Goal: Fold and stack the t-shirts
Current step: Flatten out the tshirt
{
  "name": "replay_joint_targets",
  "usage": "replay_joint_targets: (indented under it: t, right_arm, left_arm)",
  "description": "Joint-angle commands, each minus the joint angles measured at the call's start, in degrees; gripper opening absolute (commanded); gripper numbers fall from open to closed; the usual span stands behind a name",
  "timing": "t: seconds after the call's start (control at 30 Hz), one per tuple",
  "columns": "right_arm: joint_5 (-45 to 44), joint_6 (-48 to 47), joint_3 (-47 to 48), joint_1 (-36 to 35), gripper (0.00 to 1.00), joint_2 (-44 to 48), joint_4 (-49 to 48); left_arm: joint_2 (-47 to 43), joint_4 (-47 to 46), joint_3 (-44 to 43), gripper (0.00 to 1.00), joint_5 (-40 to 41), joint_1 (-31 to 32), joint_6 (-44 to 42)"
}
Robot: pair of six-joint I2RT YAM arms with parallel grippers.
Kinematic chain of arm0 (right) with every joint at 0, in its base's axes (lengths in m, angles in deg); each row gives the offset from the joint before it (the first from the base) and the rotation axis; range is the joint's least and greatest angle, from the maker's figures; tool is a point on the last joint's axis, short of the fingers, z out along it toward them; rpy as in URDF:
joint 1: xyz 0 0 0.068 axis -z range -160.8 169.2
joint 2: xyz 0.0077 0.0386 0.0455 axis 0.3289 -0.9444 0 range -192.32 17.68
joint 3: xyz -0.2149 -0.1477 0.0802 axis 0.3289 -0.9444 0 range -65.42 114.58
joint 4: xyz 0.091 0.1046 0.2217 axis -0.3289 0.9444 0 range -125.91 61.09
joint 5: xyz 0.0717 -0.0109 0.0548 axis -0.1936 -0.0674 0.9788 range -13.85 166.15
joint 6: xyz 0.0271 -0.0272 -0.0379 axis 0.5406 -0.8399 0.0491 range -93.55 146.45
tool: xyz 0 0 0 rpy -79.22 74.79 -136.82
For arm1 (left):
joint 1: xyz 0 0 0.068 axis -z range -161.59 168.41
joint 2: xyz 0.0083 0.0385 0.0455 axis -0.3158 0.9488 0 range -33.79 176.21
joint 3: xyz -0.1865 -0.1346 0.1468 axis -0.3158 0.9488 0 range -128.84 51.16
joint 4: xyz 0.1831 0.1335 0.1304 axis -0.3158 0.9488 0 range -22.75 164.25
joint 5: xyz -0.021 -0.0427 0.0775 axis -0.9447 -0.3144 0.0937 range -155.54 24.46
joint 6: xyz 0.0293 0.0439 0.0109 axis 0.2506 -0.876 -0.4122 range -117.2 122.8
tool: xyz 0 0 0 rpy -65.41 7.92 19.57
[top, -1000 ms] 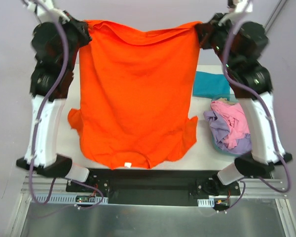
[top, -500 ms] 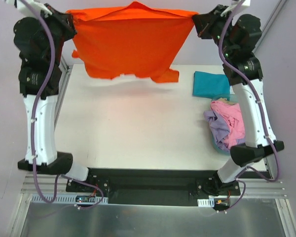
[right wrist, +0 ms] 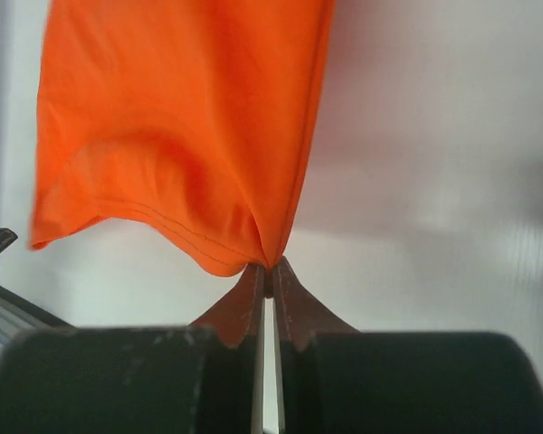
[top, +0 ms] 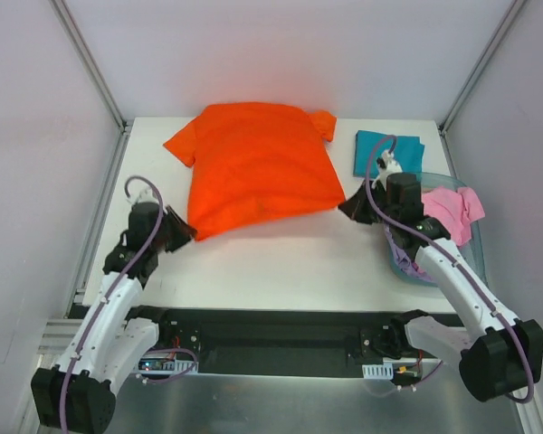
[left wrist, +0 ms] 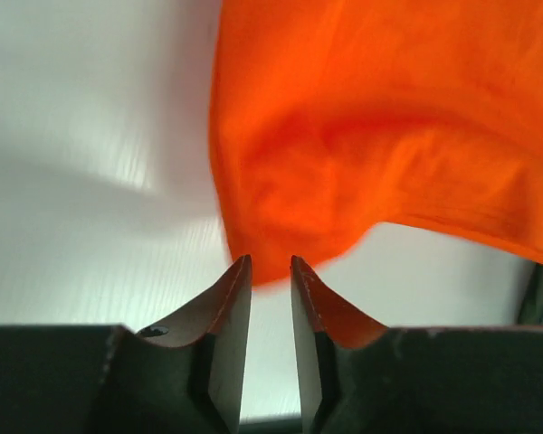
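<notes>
Pinching orange shirt corner, right hand clenched; left hand released, fingers slightly parted at other corner; shirt swinging down over tabletop.

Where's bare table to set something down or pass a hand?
Widest: the near strip of table in front of the orange t-shirt, between left gripper and right gripper. Narrower: between that shirt and the table's left edge. Crowded on the right: folded teal t-shirt, then the blue tub holding a pink t-shirt.
</notes>
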Motion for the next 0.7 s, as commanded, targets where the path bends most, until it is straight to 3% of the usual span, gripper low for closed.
replay_joint_targets:
  t: [0.0,0.07,0.1,0.13,0.2,0.23,0.3,0.47,0.67]
  right_arm:
    - [-4.8,2.7,-6.0,-0.4,0.06,7.5,11.1]
    - [-7.6,3.3,-8.9,-0.5,0.15,9.4,16.7]
    - [-8.3,3.5,-9.5,-0.8,0.19,9.8,18.0]
    - [-8.9,3.8,-10.0,-0.8,0.24,10.4,19.2]
    - [-9.5,3.2,-9.5,-0.8,0.63,11.1,22.5]
    - [-10.0,2.4,-8.8,-1.0,0.83,11.1,23.6]
    - [-11.9,1.1,-5.9,-1.2,0.95,11.0,27.0]
    - [-15.1,-1.2,-0.1,-4.6,0.97,10.8,28.8]
    - [-14.6,-0.5,2.5,-9.5,0.97,4.4,24.9]
  left_arm:
    - [-9.9,-1.1,15.1,0.30,-13.7,0.3,12.7]
    - [-12.2,-0.2,18.9,0.34,-16.0,0.3,14.6]
    - [-13.1,0.4,20.6,0.50,-16.8,0.3,15.4]
    - [-14.9,1.0,20.8,0.55,-17.4,0.3,15.5]
    - [-16.2,4.0,18.7,0.74,-18.2,0.3,14.2]
    - [-17.0,5.1,17.4,0.99,-18.2,0.3,13.2]
    - [-17.4,8.4,13.1,0.99,-17.1,0.3,10.6]
    - [-12.2,8.9,4.9,0.99,-16.1,0.3,7.8]
    - [3.5,3.2,-5.5,0.99,-15.1,0.4,5.2]
